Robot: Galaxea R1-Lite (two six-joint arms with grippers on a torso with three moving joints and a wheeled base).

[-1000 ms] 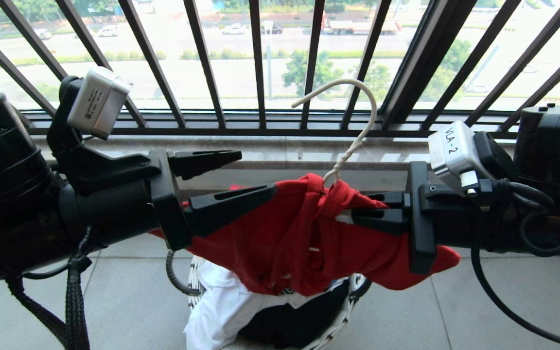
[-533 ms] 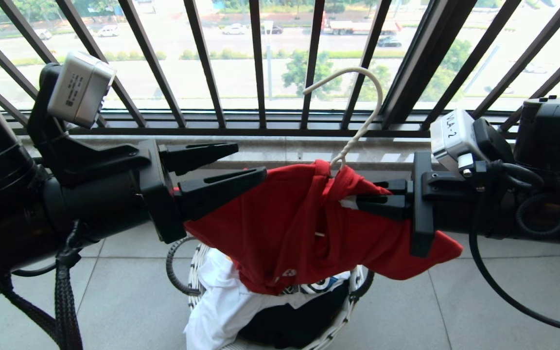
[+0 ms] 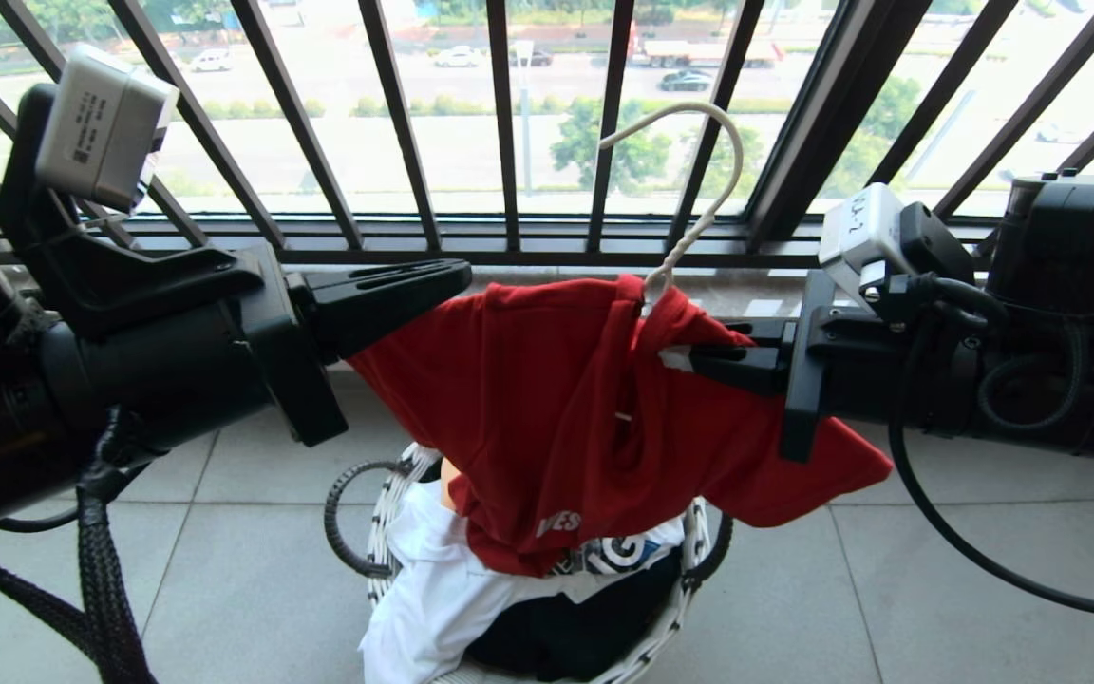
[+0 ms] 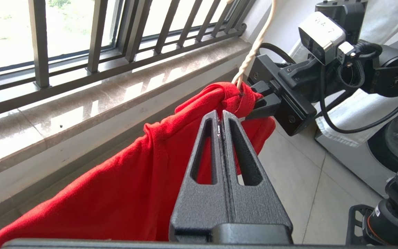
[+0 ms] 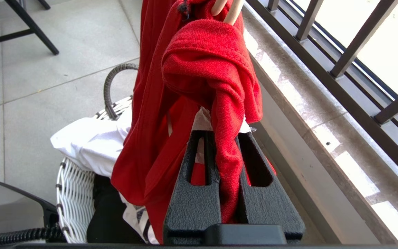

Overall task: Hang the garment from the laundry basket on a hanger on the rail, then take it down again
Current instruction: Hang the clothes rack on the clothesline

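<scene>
Item: red shirt (image 3: 547,418) on hanger (image 3: 699,190), over basket (image 3: 386,532). I am clamping only the right (image 3: 675,359) pincer on it, the left is shut on nothing; lifting level advised.

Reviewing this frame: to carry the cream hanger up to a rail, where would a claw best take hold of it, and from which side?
Probably the twisted neck of the hanger, just above the red T-shirt, approached level from the side. Its shoulders are buried in cloth, and the curved hook must stay free. The right claw already pinches one side lower down.
</scene>
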